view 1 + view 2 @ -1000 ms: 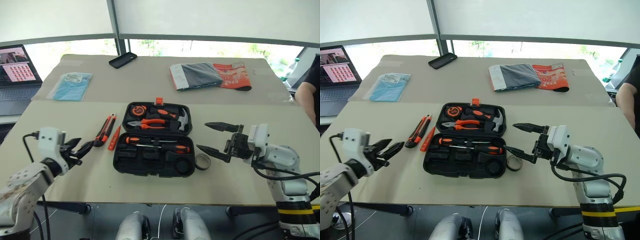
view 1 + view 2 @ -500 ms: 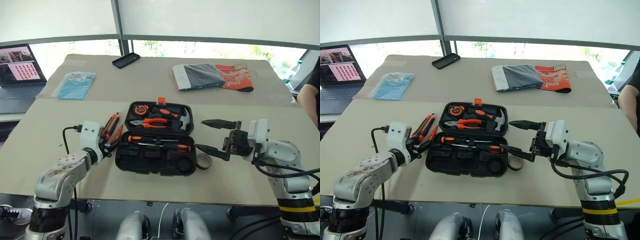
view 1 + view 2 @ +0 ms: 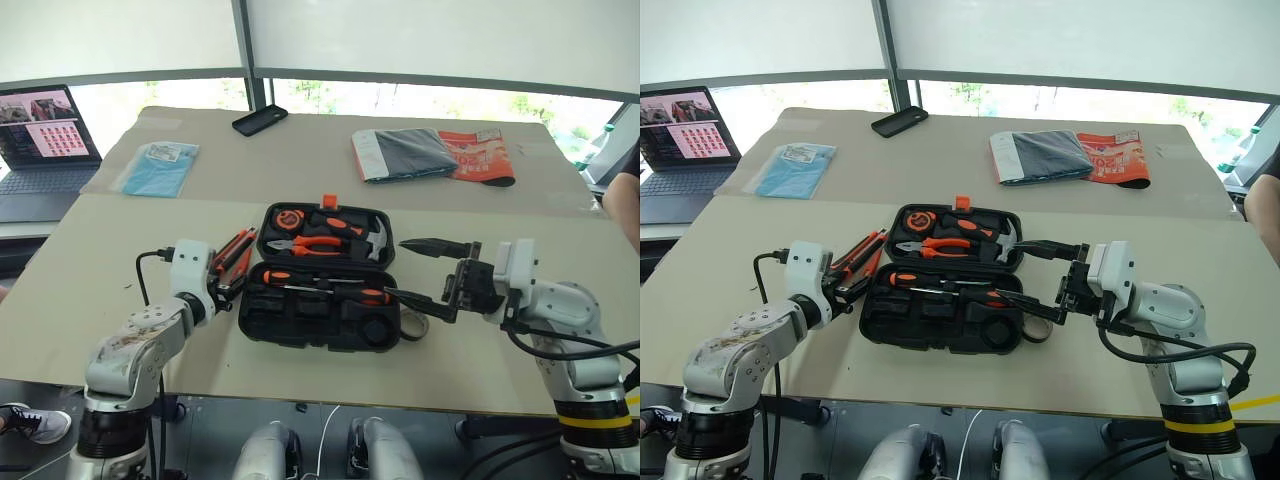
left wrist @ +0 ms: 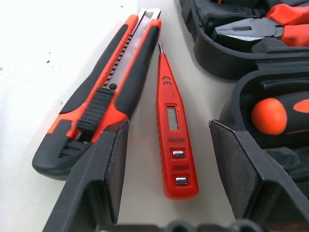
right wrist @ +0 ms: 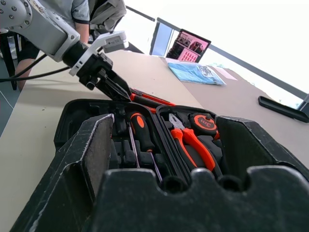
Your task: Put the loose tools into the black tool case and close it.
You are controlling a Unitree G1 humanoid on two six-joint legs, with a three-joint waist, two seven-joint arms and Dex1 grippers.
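Black tool case (image 3: 322, 280) lies open mid-worktop (image 3: 100, 300), nearer the front edge; 2 screwdrivers (image 3: 325, 288) sit in its slots. Utility knife (image 4: 104, 92) & pen-like tool (image 4: 173, 130) lie side by side on worktop just left of case. Left gripper (image 4: 166, 159): jaws apart, straddling pen tool's end, not clamped. Right gripper (image 3: 418, 268): jaws wide apart, empty, by case's right edge above tape roll (image 3: 412, 322).
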